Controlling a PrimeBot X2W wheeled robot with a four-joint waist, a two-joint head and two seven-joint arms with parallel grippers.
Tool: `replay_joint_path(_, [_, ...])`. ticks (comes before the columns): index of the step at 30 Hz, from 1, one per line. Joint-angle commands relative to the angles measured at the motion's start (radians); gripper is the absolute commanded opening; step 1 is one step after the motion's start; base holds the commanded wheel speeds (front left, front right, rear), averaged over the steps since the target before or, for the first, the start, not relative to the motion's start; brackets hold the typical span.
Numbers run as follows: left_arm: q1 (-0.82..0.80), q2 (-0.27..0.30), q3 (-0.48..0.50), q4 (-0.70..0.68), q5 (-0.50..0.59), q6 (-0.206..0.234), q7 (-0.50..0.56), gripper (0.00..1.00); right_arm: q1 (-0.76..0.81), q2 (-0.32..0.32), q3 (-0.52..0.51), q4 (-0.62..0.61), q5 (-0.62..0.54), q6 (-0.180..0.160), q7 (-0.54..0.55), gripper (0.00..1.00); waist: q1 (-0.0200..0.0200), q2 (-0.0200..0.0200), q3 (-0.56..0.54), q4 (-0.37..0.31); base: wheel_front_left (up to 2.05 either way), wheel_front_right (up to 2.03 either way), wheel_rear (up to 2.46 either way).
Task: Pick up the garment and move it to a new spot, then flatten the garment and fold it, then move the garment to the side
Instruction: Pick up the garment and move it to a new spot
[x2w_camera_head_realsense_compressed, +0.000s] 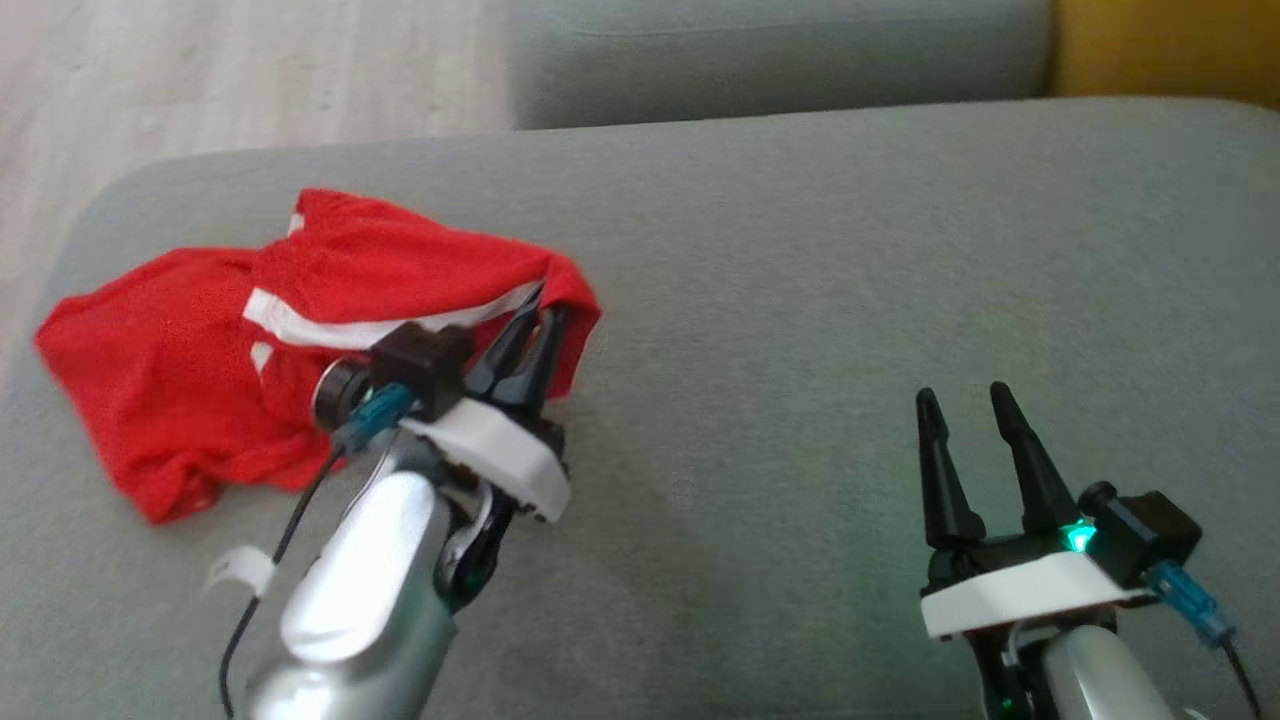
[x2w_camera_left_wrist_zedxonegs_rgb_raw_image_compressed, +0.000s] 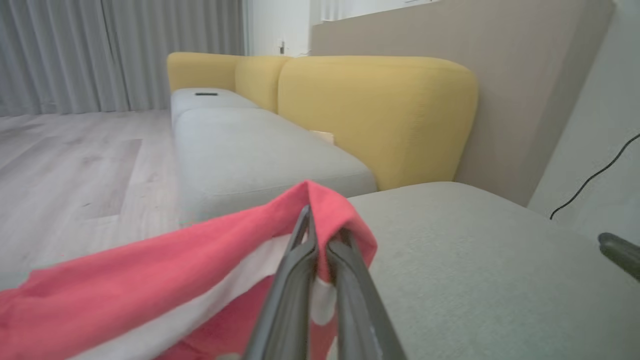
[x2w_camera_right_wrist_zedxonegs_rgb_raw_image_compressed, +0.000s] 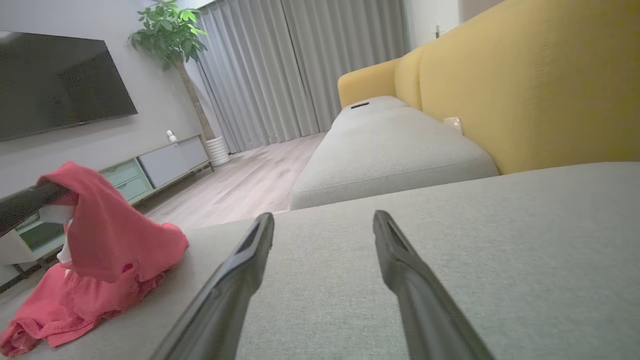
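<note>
Left gripper (x2w_camera_head_realsense_compressed: 545, 308): clamped tight on raised right edge of red garment (x2w_camera_head_realsense_compressed: 170, 370), over grey sofa cushion (x2w_camera_head_realsense_compressed: 800, 300). Right gripper (x2w_camera_head_realsense_compressed: 965, 395): spread wide, held nothing, well right of garment.

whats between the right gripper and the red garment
In the head view, bare grey cushion lies between the right gripper and the garment, apart from the left gripper shut on its edge.

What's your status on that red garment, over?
Left gripper shut on red mesh garment with white stripe, that edge raised. Right gripper open, empty, over grey fabric cushion. No obstruction seen on cushion.
</note>
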Motion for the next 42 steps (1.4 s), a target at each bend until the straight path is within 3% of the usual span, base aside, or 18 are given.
replay_joint_path(1, [-0.087,0.001,0.023,-0.047,-0.009,0.009,0.0,0.0,-0.053,-0.006,0.029,-0.038,0.006,0.005,-0.011,1.0,0.0001,0.0,0.02,-0.066,0.0,0.0,0.0])
replay_joint_path(6, [-0.194,-0.011,-0.03,-0.063,-0.056,0.044,-0.009,0.0,-0.08,-0.006,0.055,-0.048,0.021,0.005,-0.011,1.0,0.0001,0.0,0.046,-0.175,0.0,0.0,0.0])
replay_joint_path(9, [-0.286,-0.012,-0.12,-0.081,-0.062,0.099,-0.023,0.0,-0.088,-0.006,0.061,-0.053,0.032,0.005,-0.011,1.0,0.0001,0.0,0.05,-0.227,0.0,0.0,0.0])
replay_joint_path(14, [-0.386,-0.012,-0.221,-0.081,-0.194,0.211,-0.037,0.0,-0.091,-0.006,0.087,-0.051,0.046,0.005,-0.011,1.0,0.0001,0.0,0.033,-0.299,0.0,0.0,0.0])
replay_joint_path(16, [-0.404,-0.013,-0.265,-0.054,-0.236,0.237,-0.038,0.0,-0.091,-0.006,0.09,-0.053,0.051,0.005,-0.011,1.0,0.0001,0.0,0.03,-0.313,0.0,0.0,0.0])
replay_joint_path(17, [-0.407,-0.013,-0.285,-0.04,-0.258,0.248,-0.039,0.59,-0.091,-0.006,0.09,-0.055,0.053,0.005,-0.011,1.0,0.0001,0.0,0.03,-0.317,0.0,0.0,0.0])
replay_joint_path(18, [-0.407,-0.013,-0.307,-0.025,-0.276,0.254,-0.039,1.0,-0.091,-0.006,0.09,-0.057,0.055,0.005,-0.011,1.0,0.0001,0.0,0.031,-0.319,0.0,0.0,0.0])
replay_joint_path(23, [-0.391,-0.013,-0.378,0.019,-0.319,0.261,-0.04,1.0,-0.088,-0.006,0.073,-0.067,0.058,0.005,-0.011,1.0,0.0001,0.0,0.039,-0.306,0.0,0.0,0.0])
replay_joint_path(30, [-0.309,-0.013,-0.414,0.037,-0.314,0.253,-0.04,1.0,-0.079,-0.006,0.025,-0.075,0.05,0.005,-0.011,1.0,0.0001,0.0,0.044,-0.216,0.0,0.0,0.0])
replay_joint_path(35, [-0.234,-0.004,-0.319,0.01,-0.255,0.257,-0.04,1.0,-0.072,-0.006,-0.006,-0.074,0.024,0.005,-0.011,1.0,0.0001,0.0,0.03,-0.134,0.0,0.0,0.0])
replay_joint_path(42, [-0.047,0.074,-0.115,-0.103,-0.169,0.248,-0.04,1.0,-0.037,-0.006,-0.073,-0.063,-0.017,0.005,-0.011,1.0,0.0001,0.0,-0.018,-0.033,0.0,0.0,0.0])
